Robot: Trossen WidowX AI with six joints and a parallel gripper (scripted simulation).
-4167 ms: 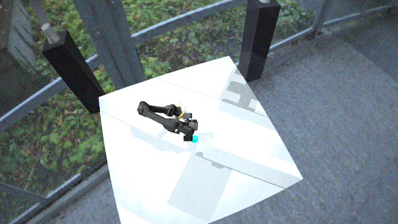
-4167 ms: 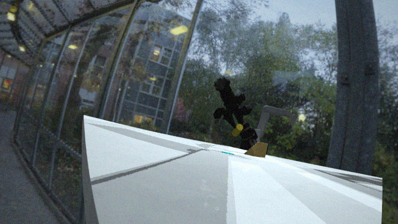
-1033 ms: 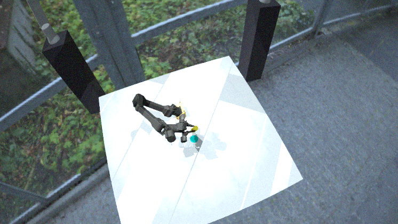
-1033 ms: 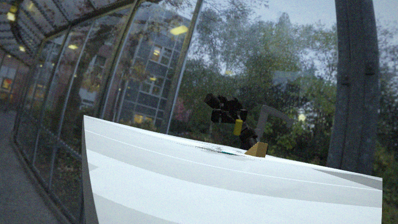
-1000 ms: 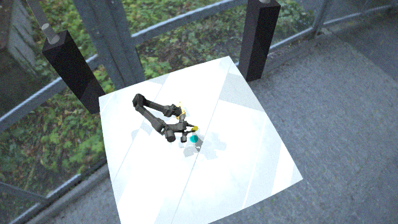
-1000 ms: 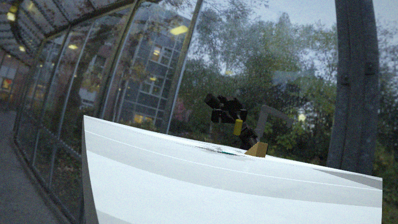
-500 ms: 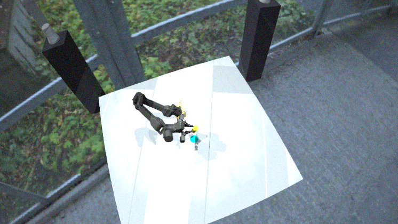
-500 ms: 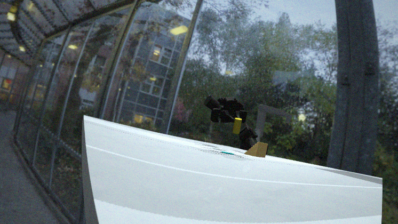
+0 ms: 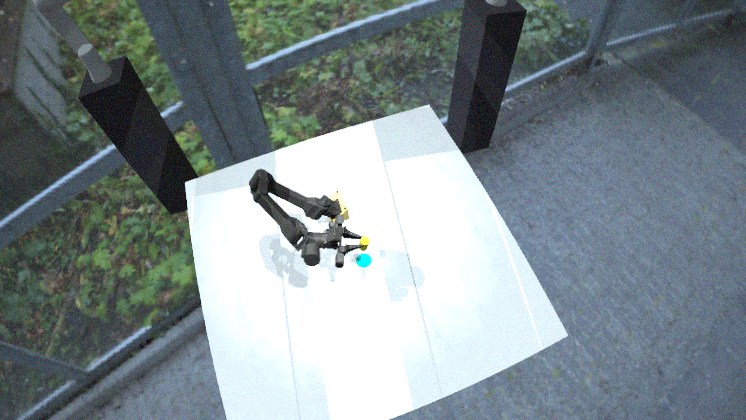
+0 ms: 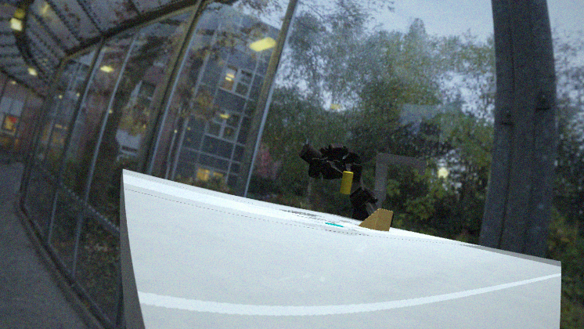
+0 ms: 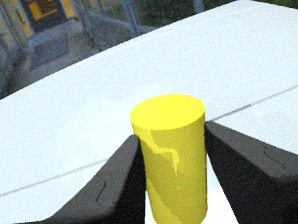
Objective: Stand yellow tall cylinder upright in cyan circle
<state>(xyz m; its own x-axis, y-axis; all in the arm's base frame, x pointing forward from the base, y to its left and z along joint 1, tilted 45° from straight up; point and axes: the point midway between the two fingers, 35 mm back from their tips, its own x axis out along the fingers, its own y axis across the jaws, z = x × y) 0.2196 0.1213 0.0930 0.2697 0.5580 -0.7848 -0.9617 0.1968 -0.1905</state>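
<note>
A: What does the arm stand on?

B: A white table top (image 9: pixel 469 292) with pale grey patches and thin lines running across it. Around it lie grey pavement, a metal railing with greenery beyond, and two black posts (image 9: pixel 485 73) at the far corners. The exterior view shows a glazed arched walkway with lit windows and trees behind.

A: And the yellow tall cylinder?

B: The yellow tall cylinder (image 11: pixel 172 159) is off the table, pinched between the two dark fingers of the gripper (image 9: pixel 360 241), roughly upright in the exterior view. The cyan circle (image 9: pixel 363 260) lies on the table just beside it in the top view; in the wrist view it is not visible.

A: Anything hard to read?

B: The circle is out of sight in the wrist view and is only a thin teal sliver from outside. A tan wedge-shaped block (image 10: pixel 377 220) sits near the arm's base, partly hidden by the arm from above. How high the cylinder hangs over the table I cannot tell.
</note>
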